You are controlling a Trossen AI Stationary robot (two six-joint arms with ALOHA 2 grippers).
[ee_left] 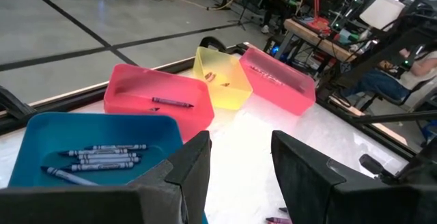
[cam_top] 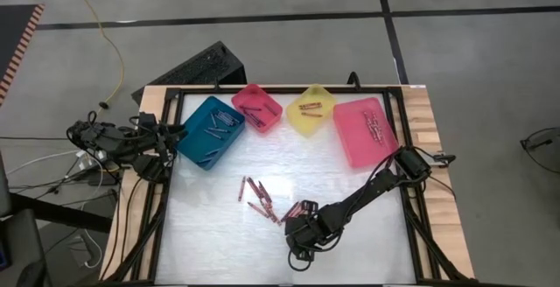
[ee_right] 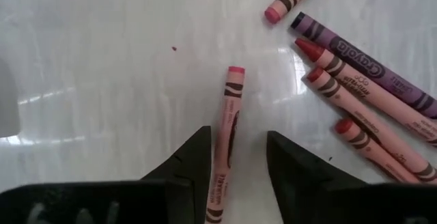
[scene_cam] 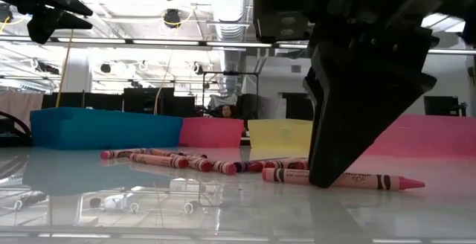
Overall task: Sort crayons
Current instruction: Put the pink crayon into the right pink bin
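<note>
At the table's left edge, beside the teal bin: left gripper (ee_left: 239,176), waiting above the surface, fingers parted with nothing between them.

Teal bin (cam_top: 194,147), back left of the white table (cam_top: 210,234): holds several dark blue-grey crayons (ee_left: 102,157) lying roughly side by side.

Small pink bin (cam_top: 267,121), just right of the teal one: holds a few dark crayons, one purple crayon (ee_left: 172,102) lying along its floor.

Yellow bin (cam_top: 302,122), next along the back row: two or three red-pink crayons (cam_top: 311,107) inside.

Large pink bin (cam_top: 354,138), rightmost of the row: a small cluster of pink crayons (cam_top: 377,126) near its far side.

Loose crayons (cam_top: 256,196), mid-table in front of the bins: a scatter of red and pink sticks lying flat, some touching one another, with one purple stick (ee_right: 362,63) among them in the right wrist view.

Single pink crayon (ee_right: 227,132), lying flat on the table a little apart from the scatter: its wrapped body runs into the gap between the fingers of the right gripper, its flat end pointing away from the wrist.

Right gripper (ee_right: 237,157), front centre of the table, reaching in from the right arm's base at the right edge: lowered to the surface, fingers spread on either side of the single pink crayon and not closed on it; from table height a finger (scene_cam: 357,95) meets the table right at that crayon.
</note>
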